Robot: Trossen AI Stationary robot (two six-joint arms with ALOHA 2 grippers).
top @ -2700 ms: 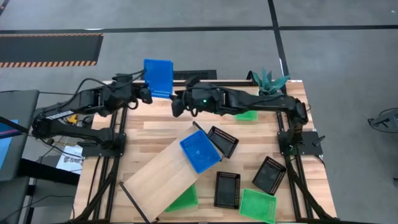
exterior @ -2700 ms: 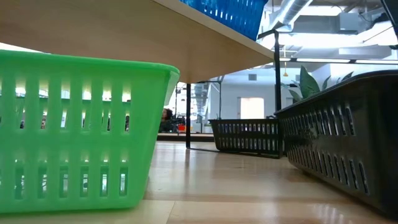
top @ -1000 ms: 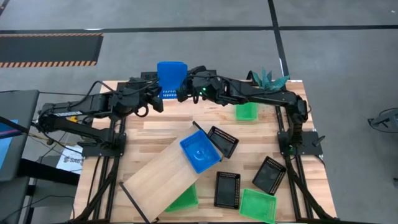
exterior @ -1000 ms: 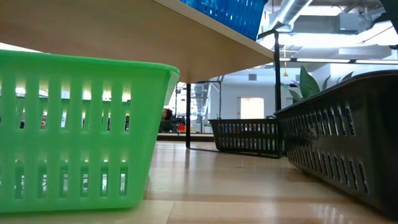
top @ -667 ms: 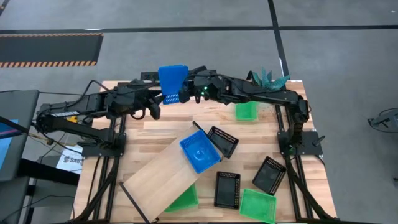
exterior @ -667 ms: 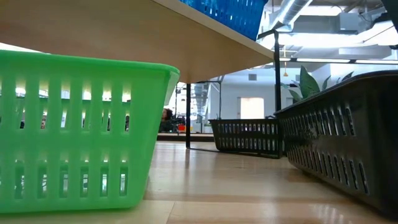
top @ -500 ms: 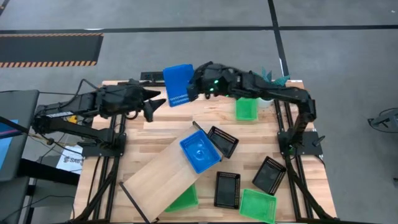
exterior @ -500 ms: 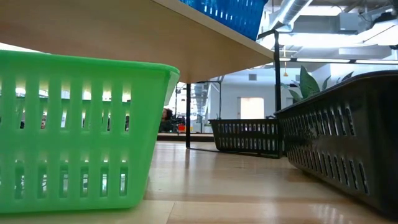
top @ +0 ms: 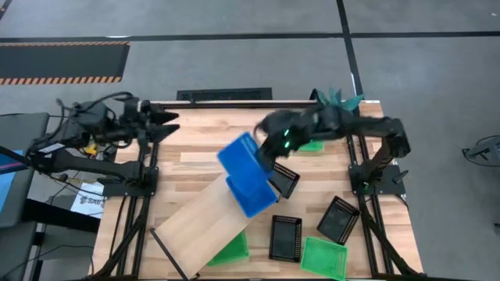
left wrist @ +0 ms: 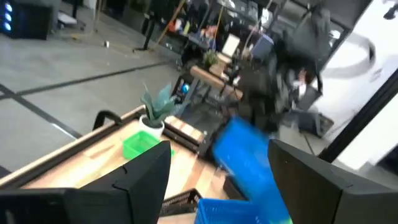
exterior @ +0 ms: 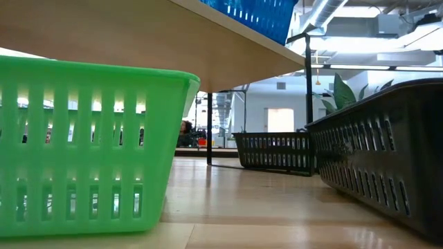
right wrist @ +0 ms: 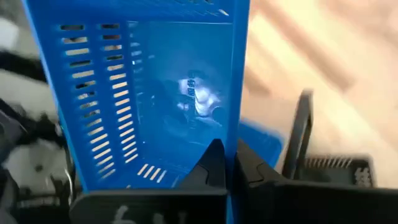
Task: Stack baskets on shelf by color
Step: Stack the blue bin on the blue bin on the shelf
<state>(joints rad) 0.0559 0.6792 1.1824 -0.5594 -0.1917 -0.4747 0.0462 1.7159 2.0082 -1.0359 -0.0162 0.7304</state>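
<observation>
Blue basket (top: 244, 158), empty, is clamped by the right end effector (top: 266, 154); left end effector (top: 168, 125) spread, empty.

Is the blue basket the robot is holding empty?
Empty. The right wrist view looks straight into the blue basket held by the right gripper; only bare plastic shows inside.

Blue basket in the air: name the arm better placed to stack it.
Right. The right gripper holds the blue basket just above the one on the shelf; the left gripper is empty, far off.
</observation>
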